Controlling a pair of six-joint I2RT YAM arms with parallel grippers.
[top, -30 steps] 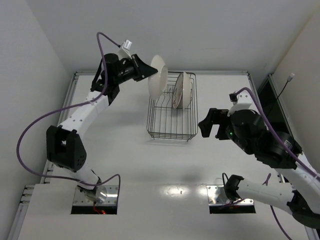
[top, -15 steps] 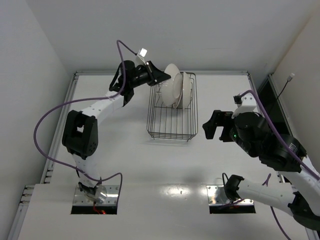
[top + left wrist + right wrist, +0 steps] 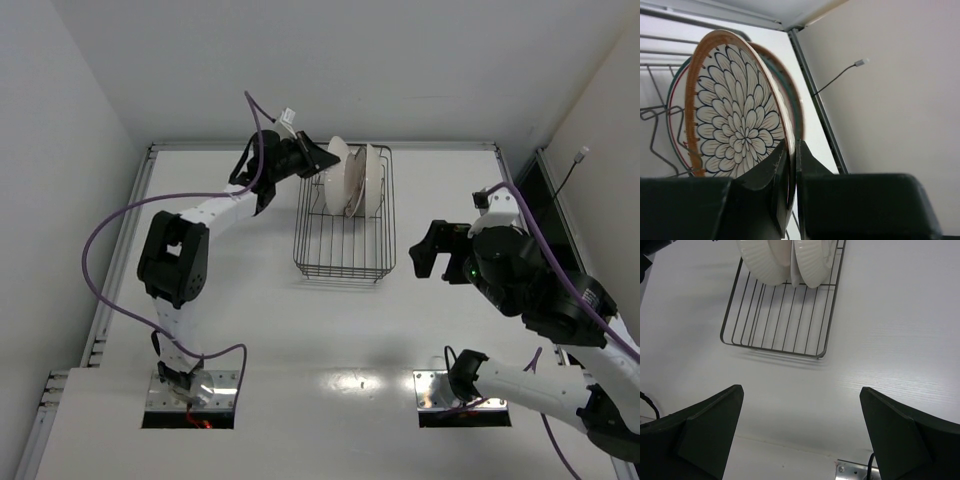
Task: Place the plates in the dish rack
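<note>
The dish rack (image 3: 345,240) is a dark wire basket at the table's far middle. Two plates (image 3: 367,180) stand upright at its far end. My left gripper (image 3: 328,160) is shut on the rim of a third plate (image 3: 340,180) and holds it upright just left of them, over the rack. In the left wrist view that plate (image 3: 735,115) shows an orange rim and a petal pattern, pinched in my left gripper (image 3: 792,145). Another plate's rim (image 3: 796,100) shows close behind. My right gripper (image 3: 428,252) hangs open right of the rack, nothing in it (image 3: 800,390); below it lie the rack (image 3: 780,325) and white plate backs (image 3: 812,260).
A metal frame edge (image 3: 150,170) borders the table, with white walls behind and to the sides. The left arm's purple cable (image 3: 100,260) loops over the table's left side. Two base plates (image 3: 450,395) sit at the near edge.
The left arm has swung right, carrying its plate from over the rack's far left part to stand upright beside the two at the rack's far end. The right arm drifted slightly right.
</note>
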